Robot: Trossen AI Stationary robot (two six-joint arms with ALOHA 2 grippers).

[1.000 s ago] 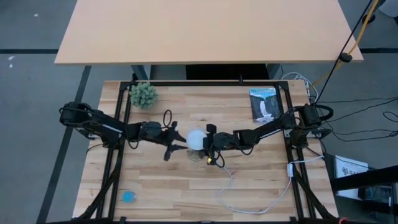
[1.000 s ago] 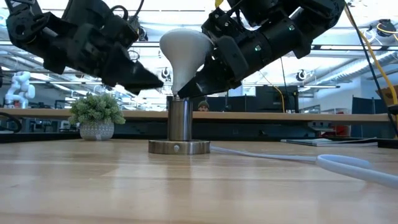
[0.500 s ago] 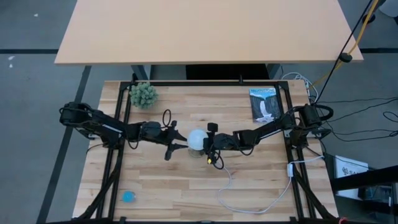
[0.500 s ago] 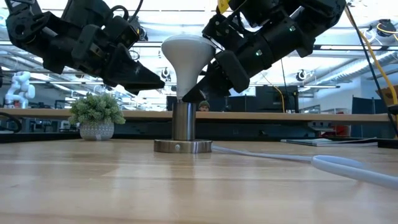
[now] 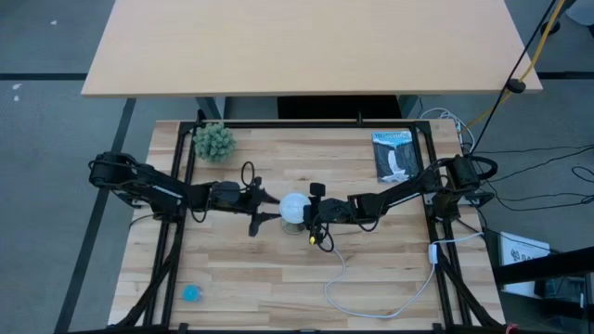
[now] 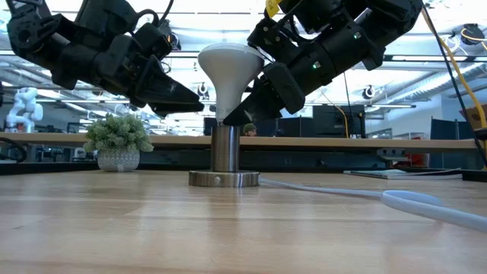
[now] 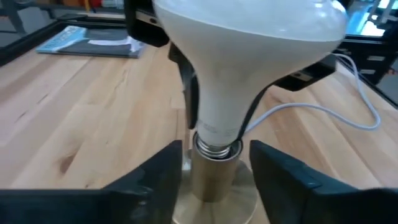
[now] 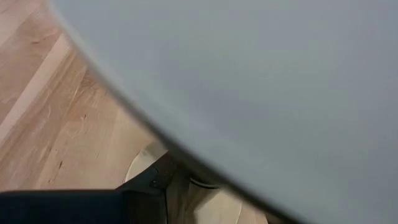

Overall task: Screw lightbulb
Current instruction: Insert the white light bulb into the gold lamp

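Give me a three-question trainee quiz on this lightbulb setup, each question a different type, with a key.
1. True or false: the lightbulb stands upright in the metal socket.
2. Which gripper holds the bulb's neck? A) left gripper B) right gripper
3. Fill in: on the table's far left stands a small green ____.

Key:
1. True; its screw base sits in the socket top.
2. B; the left gripper's fingers stand open on either side of the socket.
3. Plant.

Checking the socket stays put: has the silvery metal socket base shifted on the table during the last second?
Yes, slightly. In the low view the silvery metal socket base slid a little to the picture's right, away from the potted green plant.
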